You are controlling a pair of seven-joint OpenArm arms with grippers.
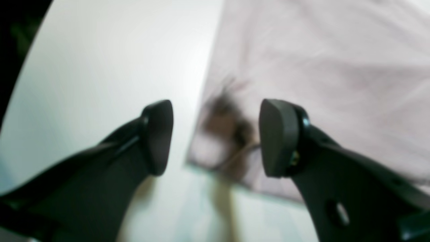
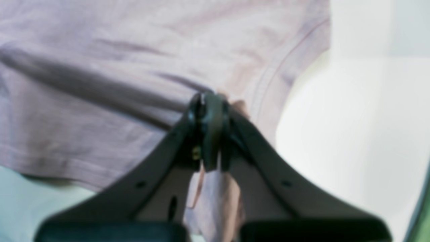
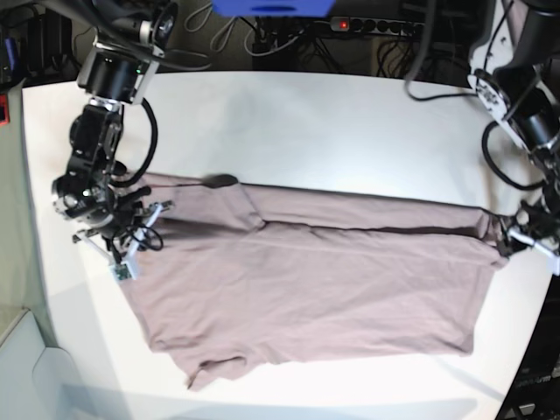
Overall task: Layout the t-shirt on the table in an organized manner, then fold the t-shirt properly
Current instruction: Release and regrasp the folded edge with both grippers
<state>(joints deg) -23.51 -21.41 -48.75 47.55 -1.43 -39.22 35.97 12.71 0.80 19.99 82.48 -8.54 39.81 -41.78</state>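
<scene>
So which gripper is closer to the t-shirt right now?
Right. The right gripper is shut on a fold of the t-shirt, touching it. The left gripper stands open over the shirt's corner, holding nothing; contact can't be told.

Behind a black power strip with a red light [image 3: 363, 24], dark tangled cables [image 3: 289, 44] fill the gloom.

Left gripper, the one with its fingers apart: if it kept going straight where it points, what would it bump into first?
Most likely the t-shirt. The left gripper points down with open jaws at the shirt's corner, where the cloth meets the bare table. The picture is blurry, so it might touch the table right beside that edge instead.
</scene>
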